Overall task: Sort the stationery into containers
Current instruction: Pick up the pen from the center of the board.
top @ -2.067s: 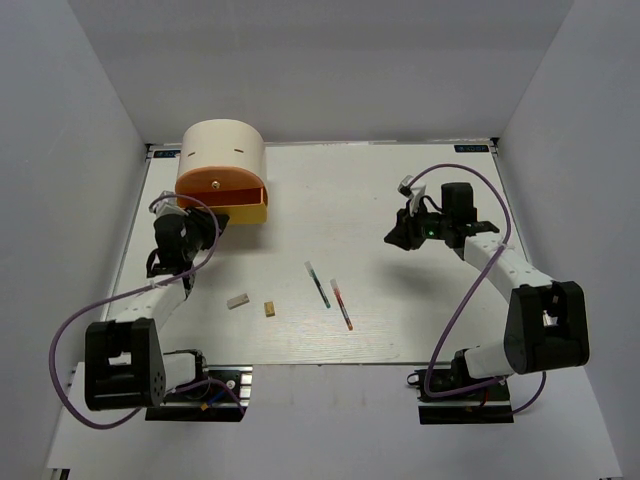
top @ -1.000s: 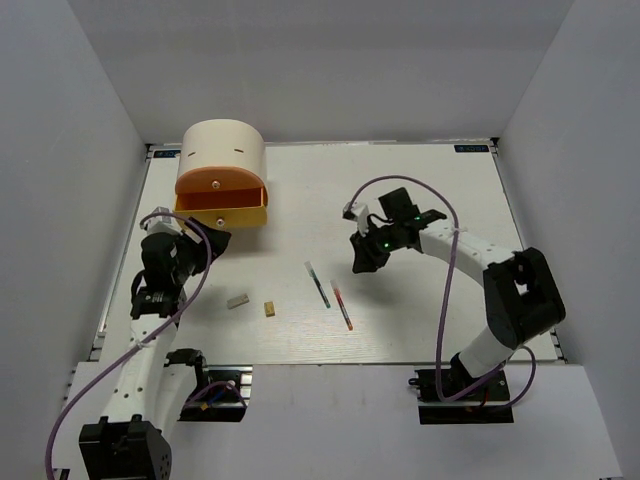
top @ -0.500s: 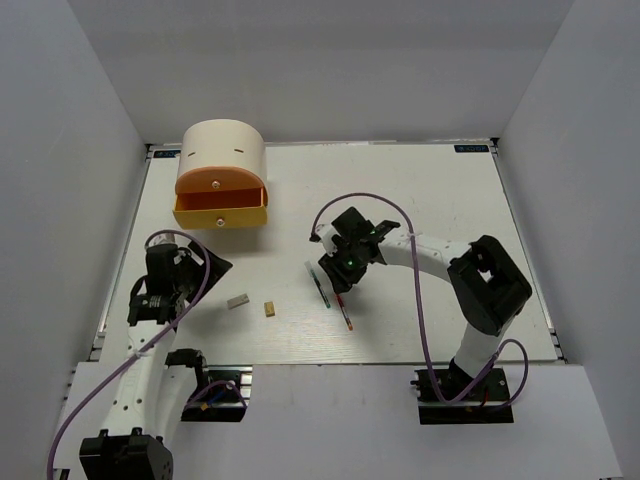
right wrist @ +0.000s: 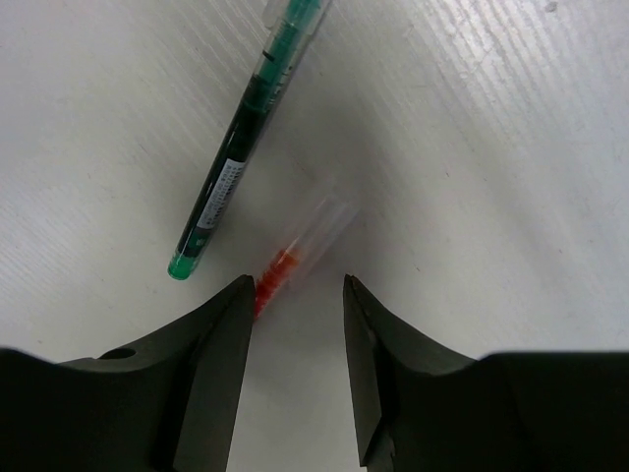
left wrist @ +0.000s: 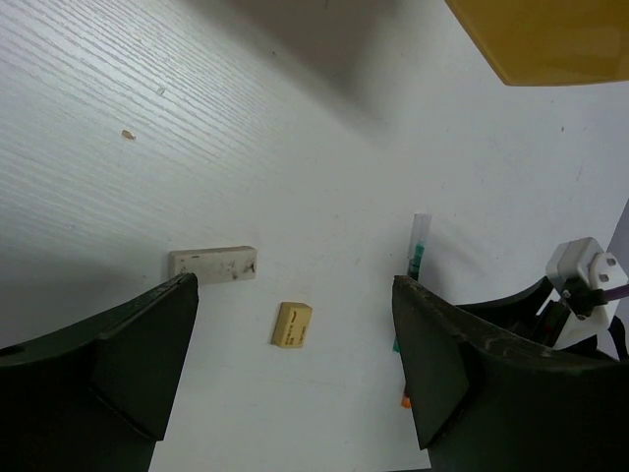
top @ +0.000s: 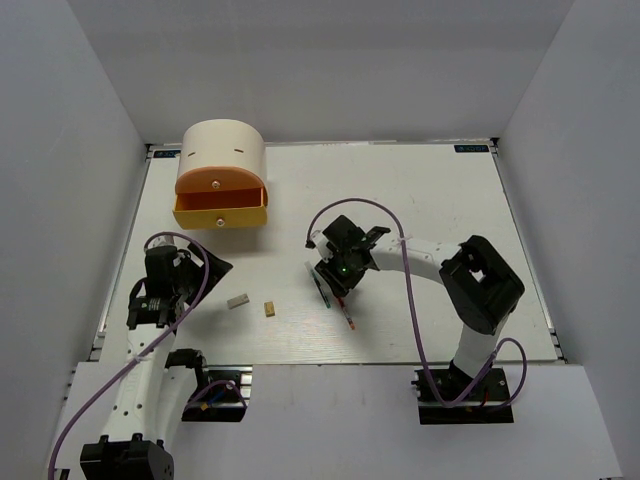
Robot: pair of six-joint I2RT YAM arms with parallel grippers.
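Two thin pens lie side by side mid-table: a green pen [top: 312, 270] [right wrist: 241, 147] and a red pen [top: 347, 317] [right wrist: 300, 251]. My right gripper [top: 333, 282] [right wrist: 295, 285] hovers low over them, open, its jaws over the far end of the red pen, which runs past the left finger. A grey block [top: 237, 299] [left wrist: 212, 265] and a tan block [top: 269, 309] [left wrist: 292, 324] lie near the front left. My left gripper [top: 208, 268] [left wrist: 293, 285] is open above them, holding nothing. The cream drum [top: 222, 150] carries an orange tray [top: 213, 183] and a yellow tray [top: 222, 212] [left wrist: 545, 39].
The green pen [left wrist: 418, 251] and the right arm's wrist [left wrist: 580, 285] show at the right of the left wrist view. White walls enclose the table on three sides. The trays stand at the back left, some way from both grippers.
The right arm has swung from the right middle of the table leftward and down onto the pens. The left arm has drawn back from the trays toward the near left.
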